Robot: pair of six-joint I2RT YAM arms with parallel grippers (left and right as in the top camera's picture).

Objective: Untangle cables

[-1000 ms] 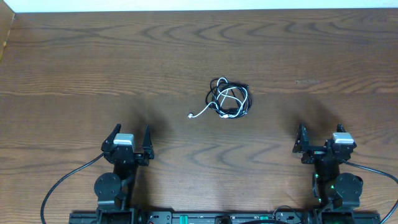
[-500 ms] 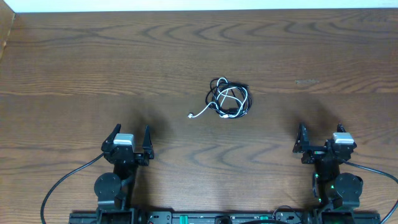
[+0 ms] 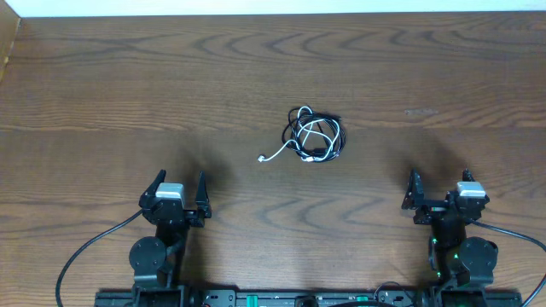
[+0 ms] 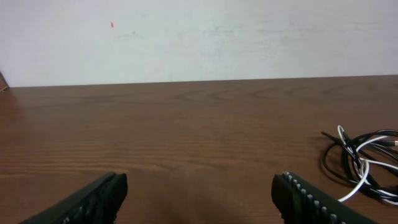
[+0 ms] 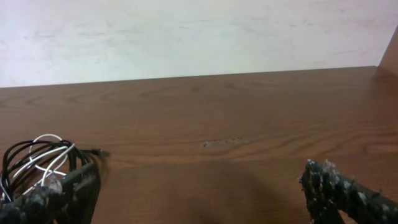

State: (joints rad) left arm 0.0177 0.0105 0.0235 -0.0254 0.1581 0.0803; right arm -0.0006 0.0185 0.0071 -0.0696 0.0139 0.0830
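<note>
The cables (image 3: 312,136) lie in one small tangled bunch of black and white cord near the middle of the wooden table, with a white plug end (image 3: 263,158) trailing out to the left. The bunch also shows at the right edge of the left wrist view (image 4: 364,165) and at the left edge of the right wrist view (image 5: 40,163). My left gripper (image 3: 179,186) is open and empty at the near left, well short of the bunch. My right gripper (image 3: 440,184) is open and empty at the near right, also apart from it.
The brown wooden table (image 3: 128,77) runs back to a white wall (image 4: 199,37). A wooden side edge shows at the far left (image 3: 8,43). Thick black arm wires (image 3: 85,247) loop at the near edge by the arm bases.
</note>
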